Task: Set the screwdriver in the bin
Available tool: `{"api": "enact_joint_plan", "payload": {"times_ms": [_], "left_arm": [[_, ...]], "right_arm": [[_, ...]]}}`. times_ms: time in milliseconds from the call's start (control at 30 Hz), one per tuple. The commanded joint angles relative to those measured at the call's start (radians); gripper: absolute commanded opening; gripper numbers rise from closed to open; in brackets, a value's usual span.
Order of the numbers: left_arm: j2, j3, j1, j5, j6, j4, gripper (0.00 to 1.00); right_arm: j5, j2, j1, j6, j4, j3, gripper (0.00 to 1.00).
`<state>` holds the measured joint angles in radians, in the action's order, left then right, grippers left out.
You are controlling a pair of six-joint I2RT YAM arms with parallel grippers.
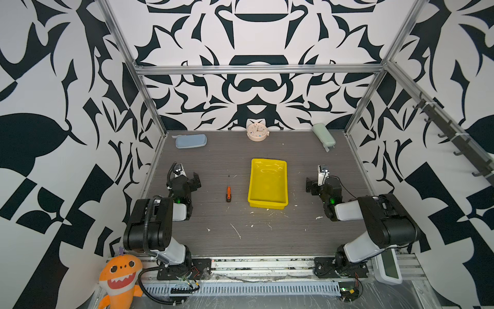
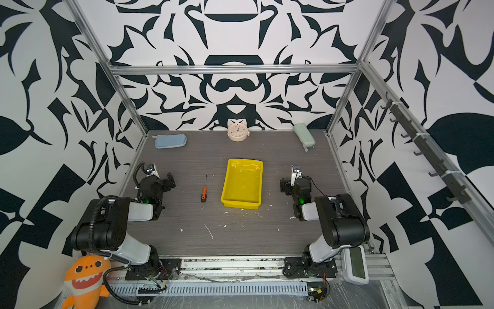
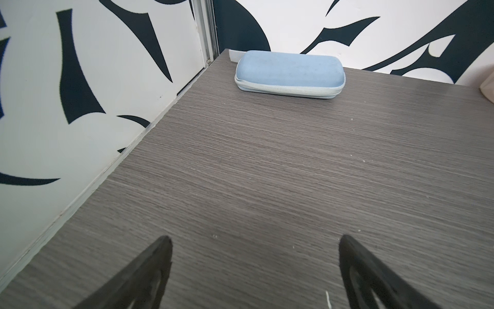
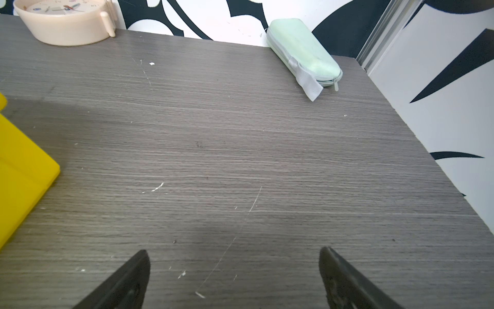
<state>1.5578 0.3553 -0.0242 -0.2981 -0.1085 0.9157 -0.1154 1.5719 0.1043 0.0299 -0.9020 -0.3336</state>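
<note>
Behind the bin (image 1: 268, 184): clock (image 1: 257, 132), blue pouch (image 1: 190, 141).

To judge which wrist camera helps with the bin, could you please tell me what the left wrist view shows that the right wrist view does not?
Only the left wrist view: the blue case near the wall corner.
Only the right wrist view: the green case, the clock with its face, and a corner of the yellow bin.
Both: the grey table, the patterned wall, and an open, empty tool in front, the left tool or the right tool.
</note>
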Motion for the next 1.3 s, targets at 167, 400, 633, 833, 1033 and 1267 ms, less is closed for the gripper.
{"api": "enact_joint_plan", "payload": {"times_ms": [167, 400, 633, 833, 1033, 1267], "left_arm": [[-0.007, 0.006, -0.001, 0.004, -0.009, 0.02, 1.0], [0.0, 0.017, 0.0, 0.021, 0.004, 0.007, 1.0], [-0.003, 0.014, 0.0, 0.022, 0.005, 0.008, 1.0], [-0.02, -0.009, 0.002, 0.092, 0.022, 0.037, 1.0], [-0.113, 0.016, 0.01, 0.071, 0.022, -0.086, 1.0], [-0.355, 0.247, 0.01, -0.01, -0.218, -0.717, 1.0]], "right_arm": [[0.008, -0.023, -0.002, 0.011, -0.028, -0.008, 1.0], [0.011, -0.022, -0.003, 0.011, -0.02, -0.014, 1.0], [-0.058, -0.019, -0.006, -0.021, -0.008, -0.022, 1.0], [-0.019, -0.025, -0.005, -0.009, -0.025, -0.007, 1.0], [-0.068, -0.024, 0.001, -0.03, -0.049, 0.002, 1.0], [-0.404, -0.137, 0.162, 0.048, -0.071, 0.043, 1.0]]}}
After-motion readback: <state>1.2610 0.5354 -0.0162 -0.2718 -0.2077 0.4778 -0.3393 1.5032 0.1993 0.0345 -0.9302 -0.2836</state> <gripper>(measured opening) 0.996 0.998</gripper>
